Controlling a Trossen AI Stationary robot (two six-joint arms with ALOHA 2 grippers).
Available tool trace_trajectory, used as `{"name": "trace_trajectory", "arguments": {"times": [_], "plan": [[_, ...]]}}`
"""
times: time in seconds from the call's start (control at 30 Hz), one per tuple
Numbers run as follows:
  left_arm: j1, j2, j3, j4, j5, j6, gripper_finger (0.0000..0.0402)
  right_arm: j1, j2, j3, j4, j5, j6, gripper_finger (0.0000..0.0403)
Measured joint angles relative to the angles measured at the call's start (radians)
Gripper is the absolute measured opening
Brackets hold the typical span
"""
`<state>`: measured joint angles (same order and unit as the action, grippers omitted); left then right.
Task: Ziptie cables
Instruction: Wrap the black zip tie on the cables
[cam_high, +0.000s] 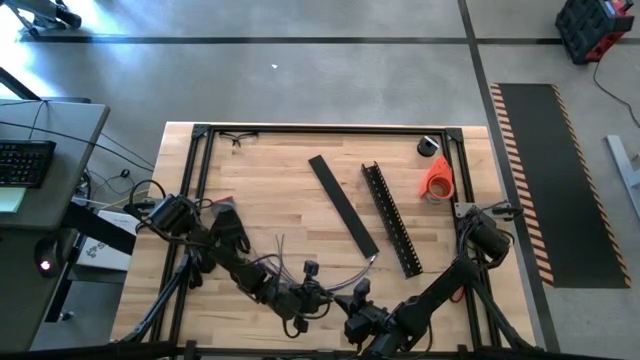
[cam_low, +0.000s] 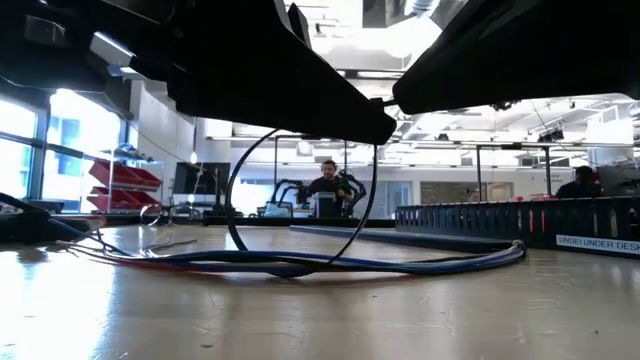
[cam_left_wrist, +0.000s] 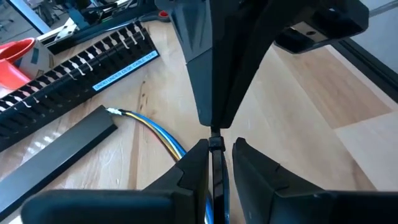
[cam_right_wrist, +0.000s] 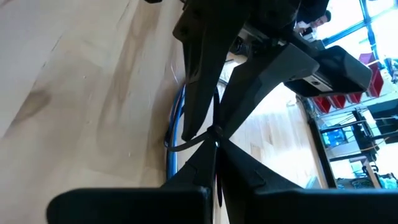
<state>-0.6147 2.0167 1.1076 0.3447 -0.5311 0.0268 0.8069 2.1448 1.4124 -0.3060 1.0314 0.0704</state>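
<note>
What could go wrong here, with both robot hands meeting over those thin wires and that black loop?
The zip tie forms a wide, loose loop around the cables; if either gripper slips, it may spring open or slide off the bundle.

The left gripper and right gripper meet almost tip to tip, so a small misjudgement could knock them together.

The cables' free end lies by the flat black strip; pulling could drag the bundle against it.
</note>
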Motion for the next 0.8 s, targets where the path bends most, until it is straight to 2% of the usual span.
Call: {"name": "trace_trajectory", "arguments": {"times": [0.43,0.67,0.8], "plan": [[-0.001,-0.006,0.0,0.013,0.025,0.0,0.005,-0.001,0.002,0.0,0.001,-0.033,0.016,0.0],[-0.001,-0.006,0.0,0.012,0.014,0.001,0.001,0.0,0.003,0.0,0.0,-0.039,0.027,0.0],[-0.002,-0.006,0.0,-0.008,-0.016,-0.001,0.0006,0.005,0.003,0.0,-0.004,-0.052,0.073,0.0]]}}
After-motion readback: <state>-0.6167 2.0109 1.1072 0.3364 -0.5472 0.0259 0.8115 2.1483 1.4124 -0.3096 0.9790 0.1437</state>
